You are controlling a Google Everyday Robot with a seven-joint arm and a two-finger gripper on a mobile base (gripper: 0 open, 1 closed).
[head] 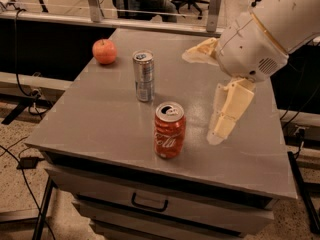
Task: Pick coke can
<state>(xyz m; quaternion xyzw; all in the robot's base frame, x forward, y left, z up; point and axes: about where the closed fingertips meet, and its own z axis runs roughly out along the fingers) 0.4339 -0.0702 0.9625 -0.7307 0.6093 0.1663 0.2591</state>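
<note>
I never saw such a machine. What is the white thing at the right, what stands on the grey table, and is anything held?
The white thing is a robot arm. At its end is a pincer with two cream fingers, open and holding nothing, above the table's right part. The one picture looks down on the table from its front; where the camera sits is unknown. On the table stand a coke can near the front, a taller silver can behind it, and an apple at the far left. The coke can is left of the pincer, not touching it.
</note>
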